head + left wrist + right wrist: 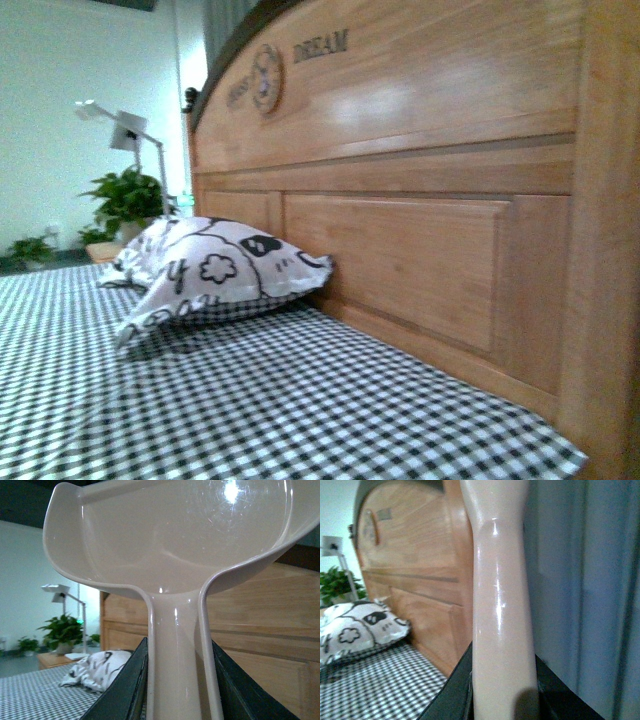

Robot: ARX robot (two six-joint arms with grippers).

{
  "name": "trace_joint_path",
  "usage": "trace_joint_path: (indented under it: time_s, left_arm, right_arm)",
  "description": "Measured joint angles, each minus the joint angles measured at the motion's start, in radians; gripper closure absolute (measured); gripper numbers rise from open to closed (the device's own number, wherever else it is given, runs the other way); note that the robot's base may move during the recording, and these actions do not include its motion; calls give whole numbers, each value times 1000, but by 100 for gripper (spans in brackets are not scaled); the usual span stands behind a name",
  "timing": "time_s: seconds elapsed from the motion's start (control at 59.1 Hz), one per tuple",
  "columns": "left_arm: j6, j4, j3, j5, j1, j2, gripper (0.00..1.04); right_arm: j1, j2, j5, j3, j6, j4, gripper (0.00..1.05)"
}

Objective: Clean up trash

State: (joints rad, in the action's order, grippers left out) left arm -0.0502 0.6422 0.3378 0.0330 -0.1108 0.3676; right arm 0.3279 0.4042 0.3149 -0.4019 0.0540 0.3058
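Above bed (250, 400) — left hand (180, 695) grips dustpan (175, 540), right hand (502, 690) grips beige handle (500, 580); trash unseen. Search step — next, locate it, lower tools.

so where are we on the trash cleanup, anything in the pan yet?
Done: both tools gripped. Left gripper is shut on the dustpan, right gripper on a beige handle, head out of view. In hand: nothing swept; the scoop looks empty. Left: all of it. No tissue shows in any view, only the pillow on the checked sheet, so finding it comes first.
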Motion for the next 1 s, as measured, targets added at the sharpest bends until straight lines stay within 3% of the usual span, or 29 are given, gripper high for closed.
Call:
trace_joint_path:
  time_s: [0.761, 0.795, 0.829, 0.88, 0.998]
  left_arm:
    - [3, 0, 0, -8, 2, -4, 76]
    - [33, -133, 37, -14, 3, -11, 76]
    - [85, -369, 120, 47, 40, -1, 76]
    - [98, -552, 189, 140, 123, 46, 76]
    - [51, -599, 233, 352, 286, 217, 76]
  right_arm:
    - [2, 2, -9, 0, -2, 0, 85]
    - [2, 2, -6, 0, -2, 0, 85]
    - [2, 2, 1, 0, -2, 0, 85]
    - [0, 2, 4, 0, -2, 0, 85]
    - [0, -5, -2, -1, -2, 0, 85]
